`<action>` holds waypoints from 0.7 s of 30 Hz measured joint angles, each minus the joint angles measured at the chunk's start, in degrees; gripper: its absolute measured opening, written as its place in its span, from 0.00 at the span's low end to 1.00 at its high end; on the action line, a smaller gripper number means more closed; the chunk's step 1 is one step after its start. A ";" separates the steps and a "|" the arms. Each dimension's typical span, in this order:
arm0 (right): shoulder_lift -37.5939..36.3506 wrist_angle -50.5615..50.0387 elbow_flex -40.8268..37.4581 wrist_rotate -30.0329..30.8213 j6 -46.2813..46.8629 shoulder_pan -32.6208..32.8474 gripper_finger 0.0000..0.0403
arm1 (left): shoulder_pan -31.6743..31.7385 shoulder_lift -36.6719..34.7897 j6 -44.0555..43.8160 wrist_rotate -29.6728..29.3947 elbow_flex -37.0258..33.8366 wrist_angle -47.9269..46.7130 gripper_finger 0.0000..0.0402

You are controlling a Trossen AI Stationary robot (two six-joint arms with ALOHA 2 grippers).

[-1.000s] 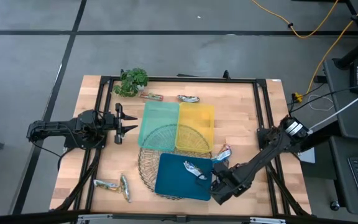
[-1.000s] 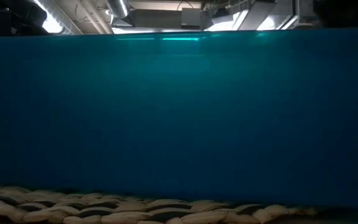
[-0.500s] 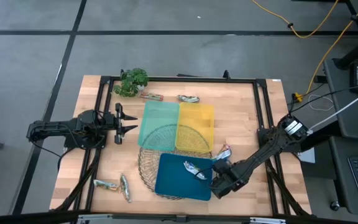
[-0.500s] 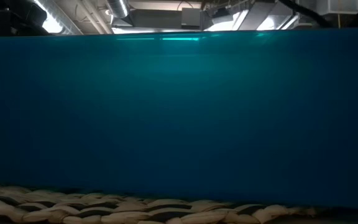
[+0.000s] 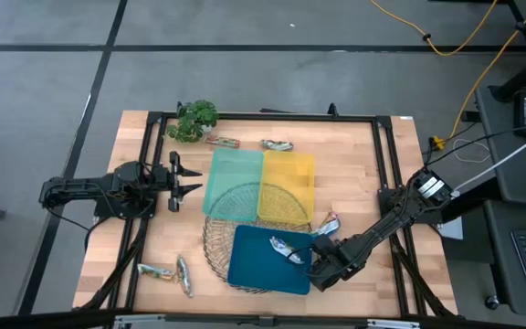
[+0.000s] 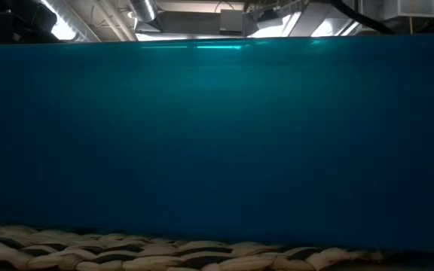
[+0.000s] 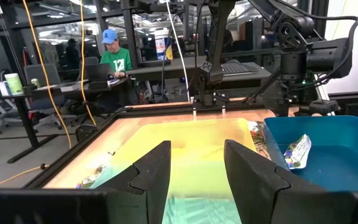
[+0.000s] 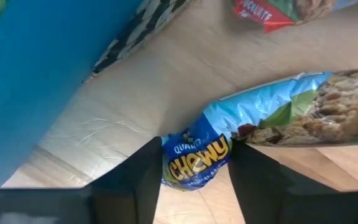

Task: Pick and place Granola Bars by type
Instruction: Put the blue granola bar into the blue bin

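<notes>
My right gripper (image 5: 325, 271) points down at the table just right of the blue tray (image 5: 254, 263), closing on one end of a blue-wrapped granola bar (image 8: 278, 118) that lies on the wood. A red-ended bar (image 5: 328, 224) lies just beyond it, and another bar (image 5: 286, 249) lies in the blue tray. Two more bars (image 5: 223, 142) (image 5: 277, 144) lie near the far edge, and two (image 5: 158, 271) (image 5: 184, 275) at the near left. My left gripper (image 5: 186, 178) waits open at the table's left, pointing level toward the trays. My right gripper has the blue bar's printed end (image 8: 194, 158) between its two fingers, one on each long side. The fingers come from above, pointing down, and lie across the bar. The bar lies flat on the table, its length reaching away from the fingers.
A green tray (image 5: 234, 174) and a yellow tray (image 5: 289, 178) sit side by side at the middle, over a wire basket (image 5: 215, 238). A small leafy plant (image 5: 194, 119) stands at the far left. The blue tray's wall (image 6: 217, 143) fills the low view.
My right gripper has sunk toward the table beside the blue tray's right edge, shifting a little toward the far edge.
</notes>
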 joint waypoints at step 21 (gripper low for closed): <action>-1.08 -22.94 15.12 -4.02 -4.33 3.39 0.28 | -0.01 -0.01 0.00 0.00 -0.01 -0.02 0.36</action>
